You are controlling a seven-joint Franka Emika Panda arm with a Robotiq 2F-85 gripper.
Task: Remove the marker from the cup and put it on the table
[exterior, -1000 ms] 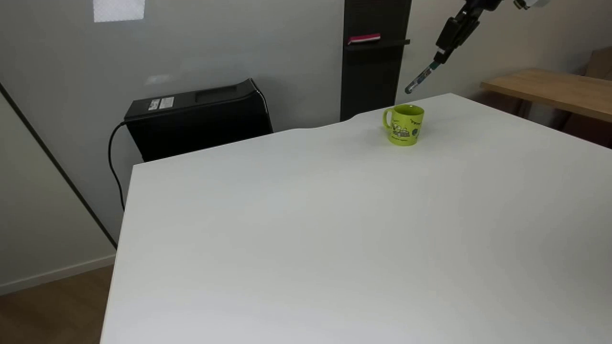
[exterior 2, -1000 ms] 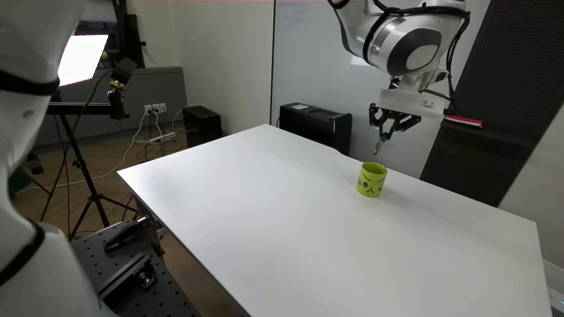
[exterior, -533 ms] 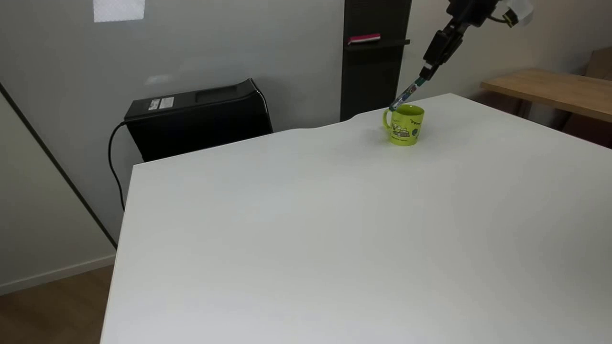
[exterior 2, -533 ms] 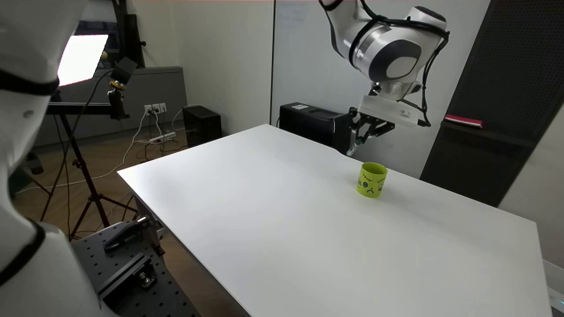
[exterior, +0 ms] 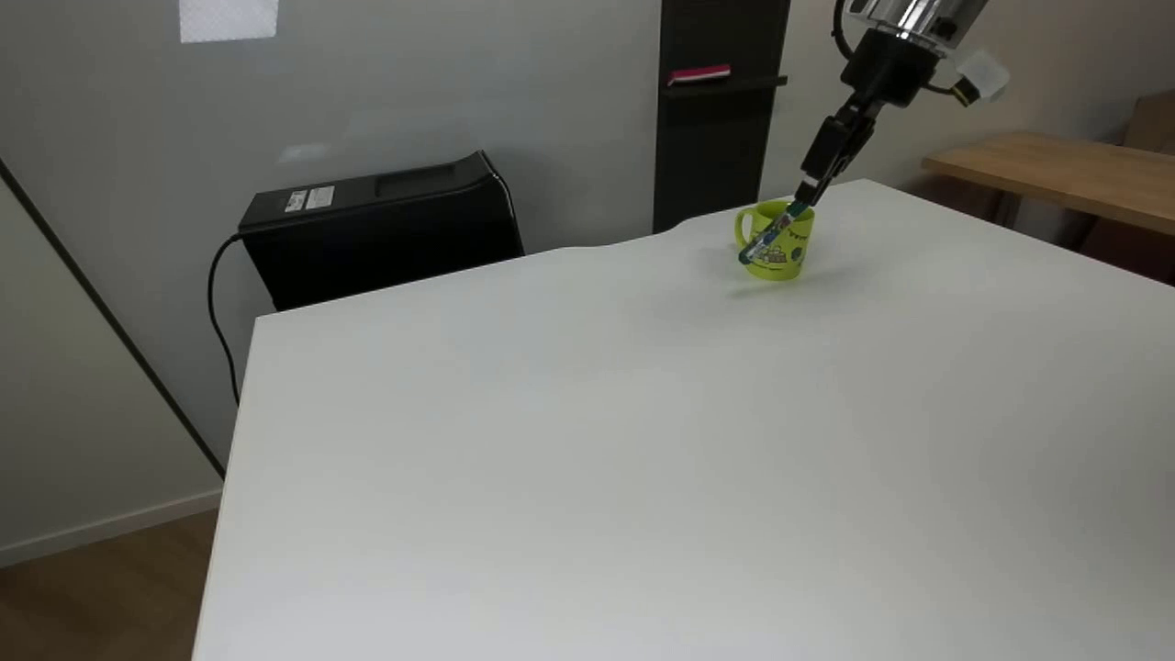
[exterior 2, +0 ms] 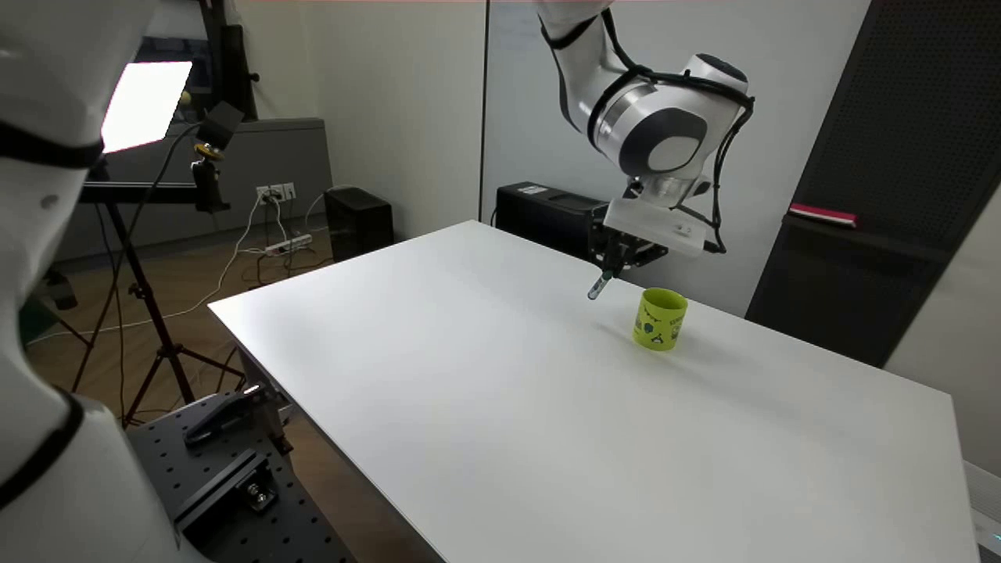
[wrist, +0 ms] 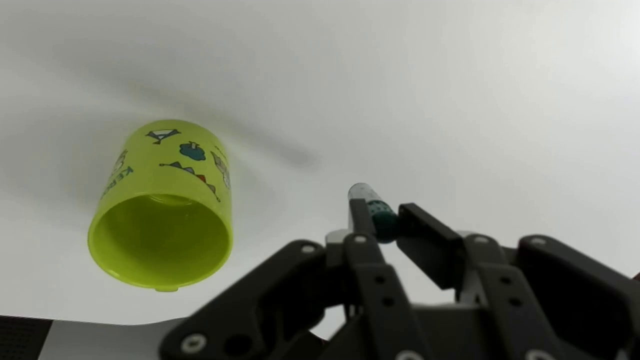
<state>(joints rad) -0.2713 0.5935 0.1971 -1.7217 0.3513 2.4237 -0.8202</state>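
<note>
Gripper [wrist: 384,218] clamped on marker [wrist: 377,210], a finger [wrist: 427,237] each side of its dk green end; clear end sticks out beyond fingertips. Marker tilted, pointing down from gripper, out of cup [wrist: 150,170], off table [exterior 2: 500,367] but near it; thin shadow [wrist: 295,156] on table lies apart from free end. Cup upright on table, L of gripper & apart in wrist view. In an exterior view cup [exterior 2: 659,320] is R of gripper, a bit lower. In an exterior view marker [exterior: 771,234] crosses in front of cup, handle [exterior: 739,229] L of fingertips. Arm [exterior 2: 657,133] abv gripper, angled. Bkgd: blk box [exterior 2: 543,219] behind gripper, partly hidden by it; wood table [exterior: 1056,174] R of gripper, farther back; red/white item [exterior: 699,74] on dk shelf [exterior: 734,87], up L of gripper.
</note>
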